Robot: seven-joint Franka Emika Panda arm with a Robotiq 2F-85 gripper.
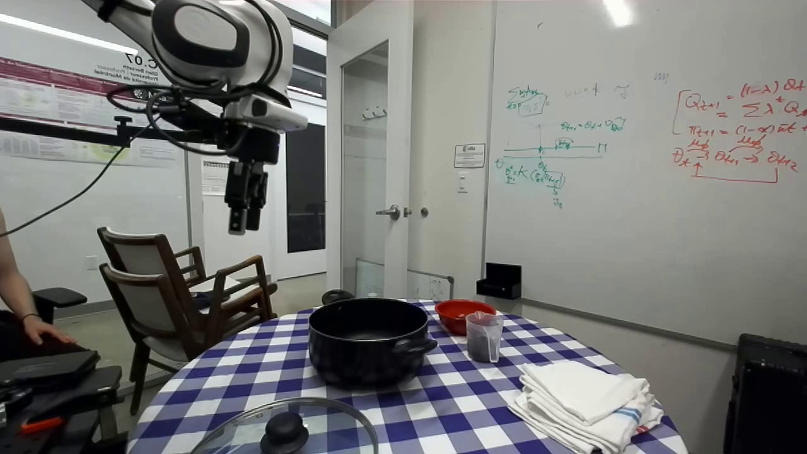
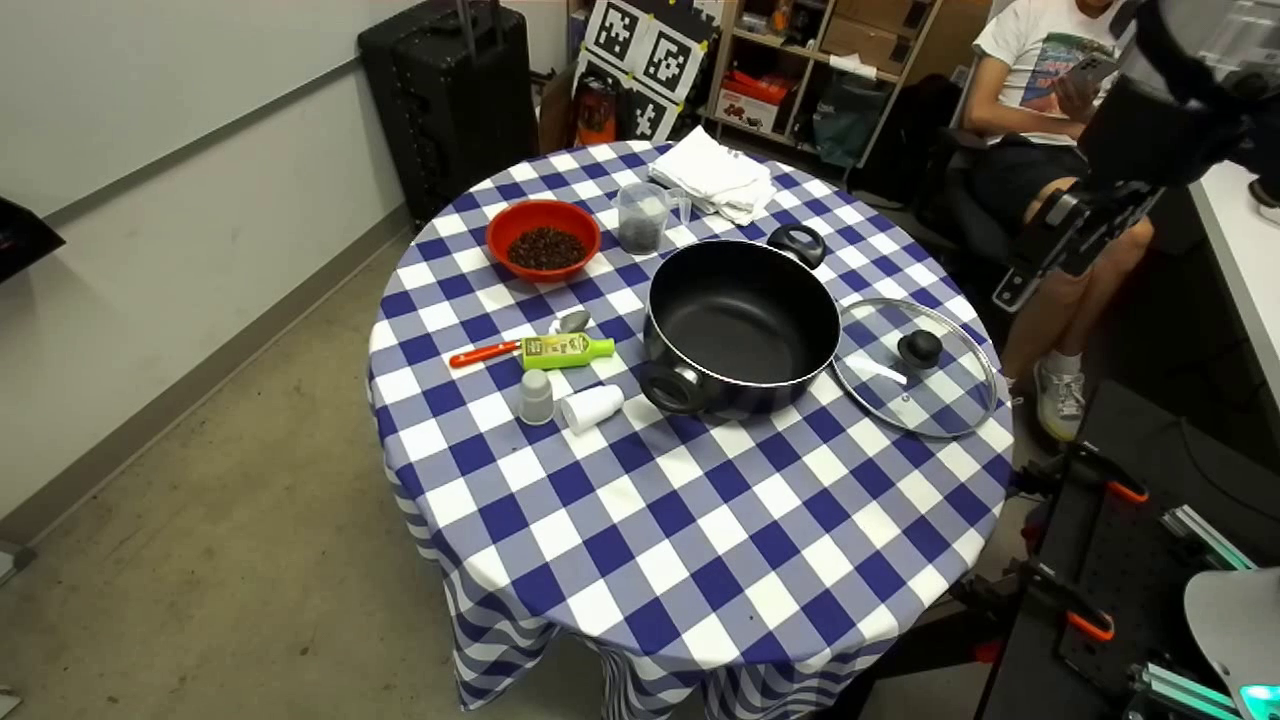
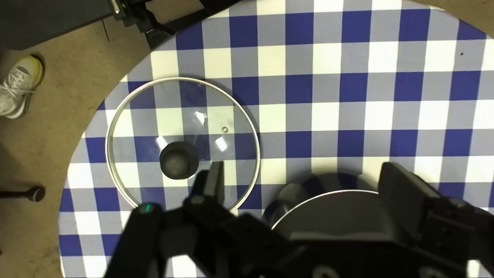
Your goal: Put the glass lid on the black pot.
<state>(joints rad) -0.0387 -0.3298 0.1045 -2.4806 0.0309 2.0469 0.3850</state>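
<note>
The glass lid [image 2: 875, 380] lies flat on the checked tablecloth, its dark knob up, beside the black pot [image 2: 745, 320] and near the table edge. In another exterior view the lid [image 1: 337, 432] is cut off by the bottom of the picture, in front of the pot [image 1: 369, 353]. The pot stands upright, uncovered, and looks empty inside. My gripper [image 1: 244, 228] hangs well above the table, pointing down. In the wrist view the gripper [image 3: 301, 166] is open with nothing between its fingers. The lid [image 3: 193, 104] lies to the left there, and the pot [image 3: 339, 216] is partly hidden behind the gripper.
A red bowl [image 2: 545, 240] with dark bits, a clear measuring cup [image 2: 642, 218] and folded white towels [image 2: 712, 175] stand beyond the pot. A green bottle [image 2: 560, 351], an orange-handled utensil [image 2: 485, 354], a shaker [image 2: 536, 397] and a tipped white cup [image 2: 593, 408] lie beside it.
</note>
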